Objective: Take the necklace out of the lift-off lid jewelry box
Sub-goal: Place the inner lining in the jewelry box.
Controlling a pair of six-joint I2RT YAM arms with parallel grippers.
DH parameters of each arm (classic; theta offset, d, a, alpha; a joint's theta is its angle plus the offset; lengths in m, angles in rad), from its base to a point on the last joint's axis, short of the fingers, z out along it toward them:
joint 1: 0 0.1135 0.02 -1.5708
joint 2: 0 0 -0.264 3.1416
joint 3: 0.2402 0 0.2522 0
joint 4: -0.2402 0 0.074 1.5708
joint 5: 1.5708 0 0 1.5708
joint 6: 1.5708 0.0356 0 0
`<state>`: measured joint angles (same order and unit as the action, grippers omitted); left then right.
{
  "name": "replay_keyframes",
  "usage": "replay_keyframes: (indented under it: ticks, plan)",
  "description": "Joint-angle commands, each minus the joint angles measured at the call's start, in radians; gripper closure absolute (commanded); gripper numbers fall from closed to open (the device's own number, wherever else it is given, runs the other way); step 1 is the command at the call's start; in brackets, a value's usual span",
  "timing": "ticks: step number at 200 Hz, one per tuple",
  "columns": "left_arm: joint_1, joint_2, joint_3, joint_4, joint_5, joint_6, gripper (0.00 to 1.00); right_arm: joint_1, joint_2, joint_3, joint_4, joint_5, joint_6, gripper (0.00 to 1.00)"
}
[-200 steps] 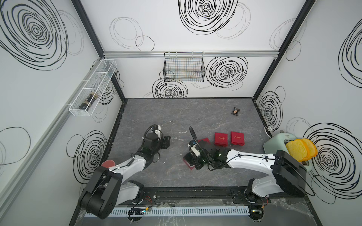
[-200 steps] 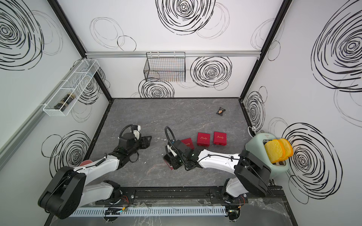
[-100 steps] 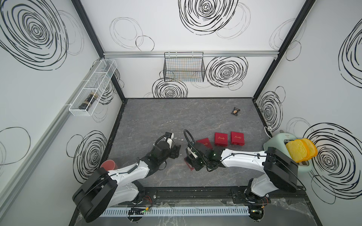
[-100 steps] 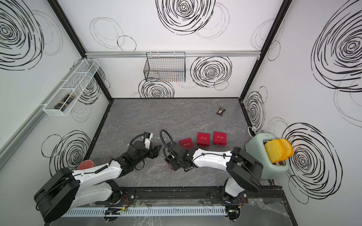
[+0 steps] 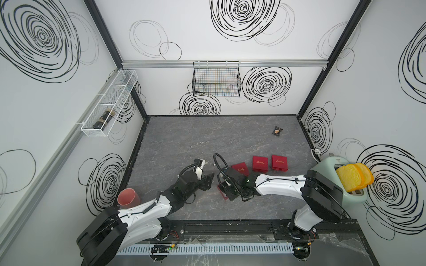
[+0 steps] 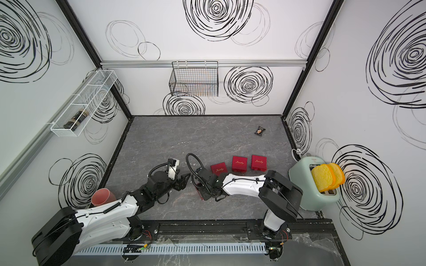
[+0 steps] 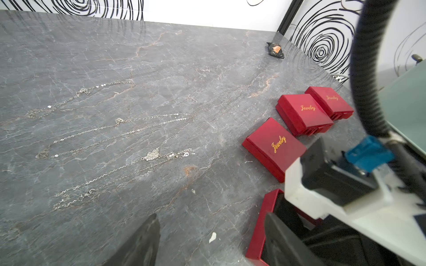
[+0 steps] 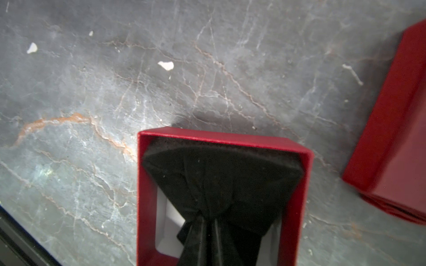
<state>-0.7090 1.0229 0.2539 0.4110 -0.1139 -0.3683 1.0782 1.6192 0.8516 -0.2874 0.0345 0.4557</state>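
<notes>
Box: open red jewelry box point(image 8: 221, 135) sits on the table point(image 5: 207, 133) near its front edge, under the right arm.
Pad: black velvet pad point(image 8: 221, 175) is tilted up inside the box, creased toward the grip, with white floor showing beneath.
Right fingers point(image 8: 207, 244): narrow, pinching the pad.
Necklaces point(image 7: 152, 155): three silver chains lie stretched on the table, outside the box.
Left fingers point(image 5: 209, 181): spread wide, holding nothing, just beside the box.
Neighbours: three lettered red boxes point(image 5: 260, 164) in a row behind.
</notes>
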Motion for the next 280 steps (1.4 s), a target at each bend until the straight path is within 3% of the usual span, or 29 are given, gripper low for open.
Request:
replay_keyframes:
  ticks: [1, 59, 87, 184, 280]
  plan:
    - [-0.006, -0.025, -0.011, 0.009, -0.004, 0.01, 0.26, 0.005, 0.011, 0.023, -0.044, -0.001, 0.011, 0.8]
    - [-0.006, -0.066, -0.025, -0.013, 0.003, 0.013, 0.25, -0.013, -0.062, 0.04, -0.056, -0.019, 0.009, 0.54]
    - [-0.006, -0.088, -0.028, -0.028, 0.003, 0.018, 0.25, -0.027, -0.092, 0.043, -0.044, -0.011, 0.009, 0.52]
    - [-0.004, -0.168, -0.041, -0.078, -0.026, 0.017, 0.25, -0.056, -0.05, 0.038, 0.078, 0.018, -0.005, 0.78]
    - [-0.003, -0.185, -0.046, -0.09, -0.023, 0.021, 0.25, -0.064, 0.055, 0.017, 0.09, 0.031, 0.002, 0.81]
